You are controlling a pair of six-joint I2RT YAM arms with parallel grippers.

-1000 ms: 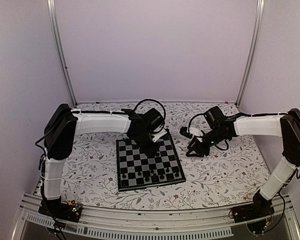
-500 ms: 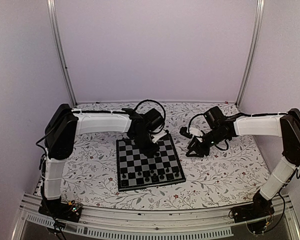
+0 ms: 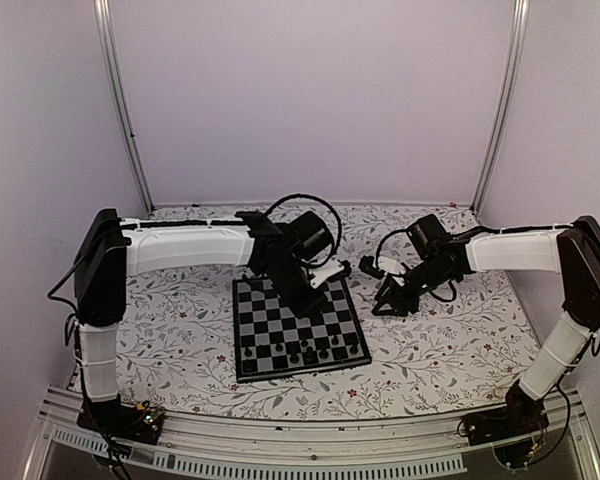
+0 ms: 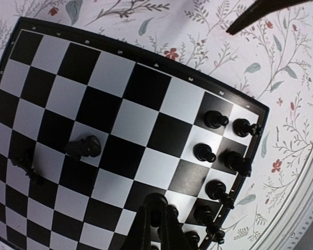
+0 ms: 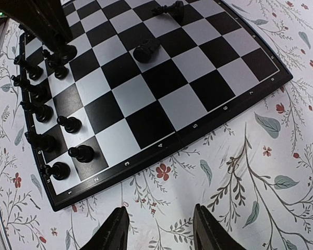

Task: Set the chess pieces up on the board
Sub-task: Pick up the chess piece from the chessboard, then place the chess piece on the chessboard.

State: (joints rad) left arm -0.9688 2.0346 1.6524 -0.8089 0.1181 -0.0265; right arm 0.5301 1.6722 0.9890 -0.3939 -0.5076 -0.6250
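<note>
The board (image 3: 280,318) lies at the middle of the table, also seen in the left wrist view (image 4: 135,120) and the right wrist view (image 5: 156,99). Standing chess pieces (image 3: 302,351) partly fill its two near rows (image 4: 216,120) (image 5: 68,124). Two more lie toppled mid-board (image 4: 83,147) (image 5: 146,51). My left gripper (image 3: 316,290) (image 4: 156,221) is over the board's right part, shut on one black piece (image 4: 156,200) (image 5: 67,52) beside those rows. I cannot tell whether that piece is off the square. My right gripper (image 3: 388,300) (image 5: 159,221) hangs open over the floral cover, just off the board's right edge.
A floral-patterned cover (image 3: 430,350) spreads over the whole table around the board. White walls and metal posts (image 3: 120,110) close in the back and sides. The right arm's cable (image 3: 385,262) loops above the cover behind the right gripper.
The left jaws have closed on a chess piece, and the left arm's shoulder and upper link have swung left. The right arm has not moved.
</note>
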